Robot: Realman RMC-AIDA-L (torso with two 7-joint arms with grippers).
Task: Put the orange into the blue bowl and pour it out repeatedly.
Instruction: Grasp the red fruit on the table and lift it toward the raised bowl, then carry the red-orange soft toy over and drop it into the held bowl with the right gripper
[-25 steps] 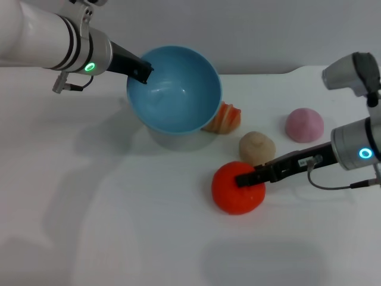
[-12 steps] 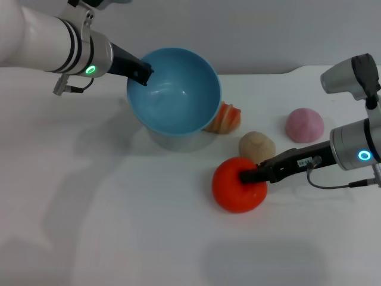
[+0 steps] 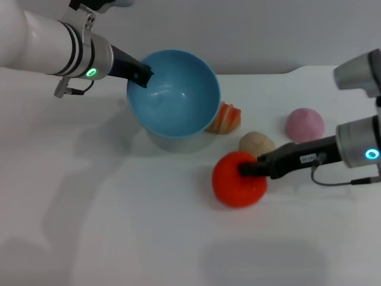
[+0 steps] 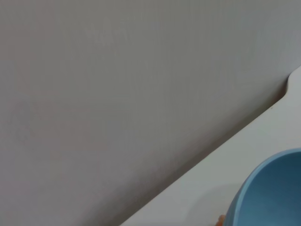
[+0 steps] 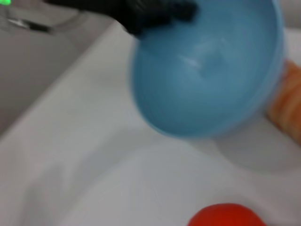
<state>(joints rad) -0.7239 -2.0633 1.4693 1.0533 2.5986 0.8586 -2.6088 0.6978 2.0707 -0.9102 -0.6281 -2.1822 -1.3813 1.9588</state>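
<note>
The blue bowl (image 3: pixel 178 95) hangs tilted above the table at the back centre, its mouth facing forward and nothing inside. My left gripper (image 3: pixel 143 74) is shut on the bowl's left rim. The orange (image 3: pixel 235 182), red-orange and round, is right of centre, and my right gripper (image 3: pixel 250 168) is shut on its upper right side. The right wrist view shows the bowl (image 5: pixel 207 70) ahead with the left gripper (image 5: pixel 155 12) on its rim, and the orange (image 5: pixel 225 215) at the frame's lower edge. A slice of the bowl (image 4: pixel 273 188) shows in the left wrist view.
An orange-and-white striped piece (image 3: pixel 223 118) lies just behind the bowl's right side. A beige ball (image 3: pixel 256 143) sits close behind the orange, and a pink dome (image 3: pixel 304 124) lies further right. A grey wall runs along the table's back edge.
My right gripper and the orange have shifted slightly up and toward the back. The bowl and the left arm have barely moved.
</note>
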